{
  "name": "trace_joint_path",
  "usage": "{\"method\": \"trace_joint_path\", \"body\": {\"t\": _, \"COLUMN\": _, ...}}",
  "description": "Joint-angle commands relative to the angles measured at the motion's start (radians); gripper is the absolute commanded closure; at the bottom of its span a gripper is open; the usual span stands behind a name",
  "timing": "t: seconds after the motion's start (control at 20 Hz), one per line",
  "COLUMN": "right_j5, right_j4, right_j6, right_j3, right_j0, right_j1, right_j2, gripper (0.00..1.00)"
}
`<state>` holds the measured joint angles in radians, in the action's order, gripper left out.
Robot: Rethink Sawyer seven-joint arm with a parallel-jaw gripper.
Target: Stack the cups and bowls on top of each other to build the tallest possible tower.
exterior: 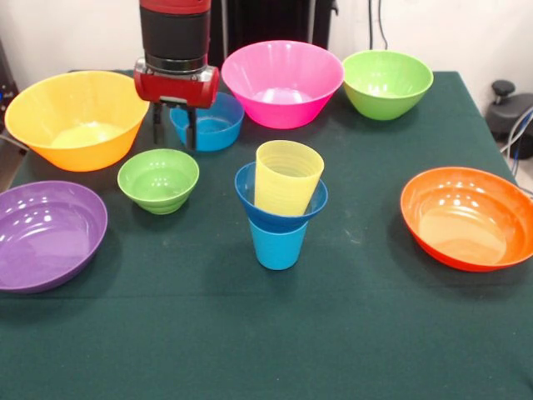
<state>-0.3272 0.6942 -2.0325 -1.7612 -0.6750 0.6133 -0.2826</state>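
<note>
We see a table covered in dark green cloth [350,333] filling most of the view, with a few pale lint specks and faint creases on it. Behind it we have a plain off-white wall [466,33], evenly lit, no hard shadows. A dark panel or curtain [266,21] stands at top centre against the wall. A thin black cable [382,25] hangs down the wall right of it. At the right edge we spot a black office-chair part [510,108] with grey-blue cables [523,133] beside it. Floor barely visible at the left and right edges.
</note>
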Motion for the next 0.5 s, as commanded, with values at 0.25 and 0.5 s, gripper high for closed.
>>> {"method": "trace_joint_path", "body": {"t": 0.25, "right_j5": -0.073, "right_j4": -0.028, "right_j6": 0.067, "right_j3": -0.008, "right_j0": 0.029, "right_j1": -0.003, "right_j2": -0.109, "gripper": 0.00}}
{"method": "trace_joint_path", "body": {"t": 0.5, "right_j5": -0.068, "right_j4": -0.031, "right_j6": 0.068, "right_j3": 0.012, "right_j0": 0.038, "right_j1": -0.010, "right_j2": -0.125, "gripper": 0.00}}
